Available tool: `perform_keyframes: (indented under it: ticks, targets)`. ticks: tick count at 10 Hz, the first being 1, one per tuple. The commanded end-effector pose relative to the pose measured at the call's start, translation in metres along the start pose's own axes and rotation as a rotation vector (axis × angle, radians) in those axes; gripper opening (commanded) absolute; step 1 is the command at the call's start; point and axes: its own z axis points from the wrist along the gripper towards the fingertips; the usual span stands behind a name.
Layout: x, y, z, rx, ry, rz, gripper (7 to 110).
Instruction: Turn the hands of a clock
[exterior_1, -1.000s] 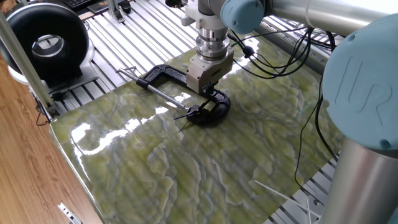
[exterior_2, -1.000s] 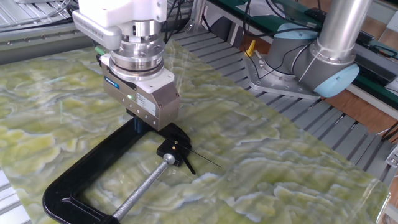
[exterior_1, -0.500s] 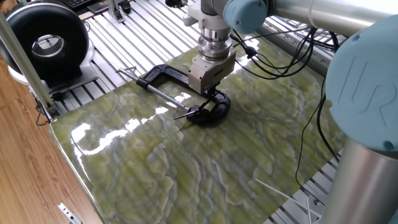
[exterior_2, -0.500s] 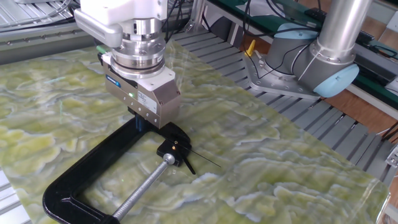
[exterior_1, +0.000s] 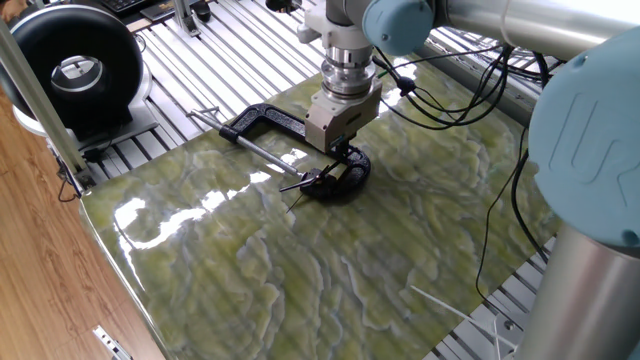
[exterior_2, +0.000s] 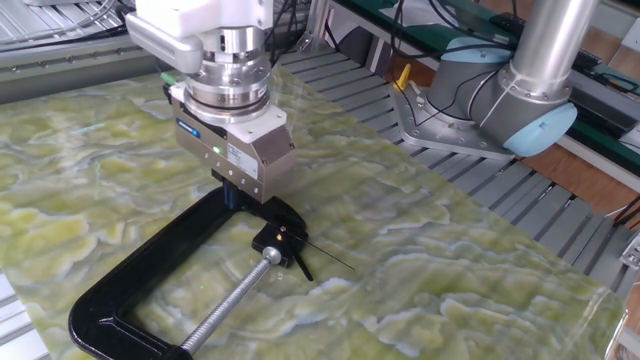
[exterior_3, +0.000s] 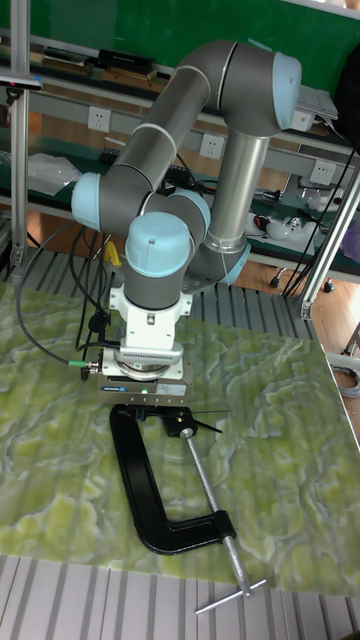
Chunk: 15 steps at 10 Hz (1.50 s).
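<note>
the gripper (exterior_2: 233, 196) is hanging upright over the jaw end of the c-clamp (exterior_2: 150, 270), its boxy grey metal body sitting under a ribbed silver wrist flange. its fingers (exterior_2: 230, 194) are showing only as a short dark stub beneath the body, so whether they are spread or closed cannot be told, and nothing is seen held between them. in one fixed view the gripper (exterior_1: 339, 148) is standing just above the clamp's curved frame.

the clock (exterior_2: 279, 240) is sitting in the jaw of the clamp as a small black hub, pinched by the tip of the threaded silver screw rod (exterior_2: 232, 296). the hands (exterior_2: 318, 255) are radiating from the hub as thin black needles, lying low over the table (exterior_2: 450, 280) two pointing away from the clamp and one back across its frame towards the gripper's fingers. in the tall fixed view the hands (exterior_3: 205, 418) are lying just beside the gripper body, not touching it.

the c-clamp is lying flat, matte black, with a smooth rounded frame. the table is wearing a glossy green-and-cream marbled sheet that is reflecting light. ribbed aluminium rails (exterior_1: 215, 70) are bordering the sheet. beyond the hands the marbled surface is running open toward the far edge. a round black ring (exterior_1: 72, 66) with a grey centre is standing well apart, off the sheet.
</note>
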Motion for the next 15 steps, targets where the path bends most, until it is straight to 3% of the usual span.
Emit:
perform_keyframes:
  ticks: [1,10,15]
  targets:
    - [0.006,0.004,-0.002,-0.014,0.000,0.012,7]
    - [0.024,0.011,-0.001,-0.014,0.000,0.023,7]
    - [0.019,0.010,-0.005,-0.007,-0.001,0.025,7]
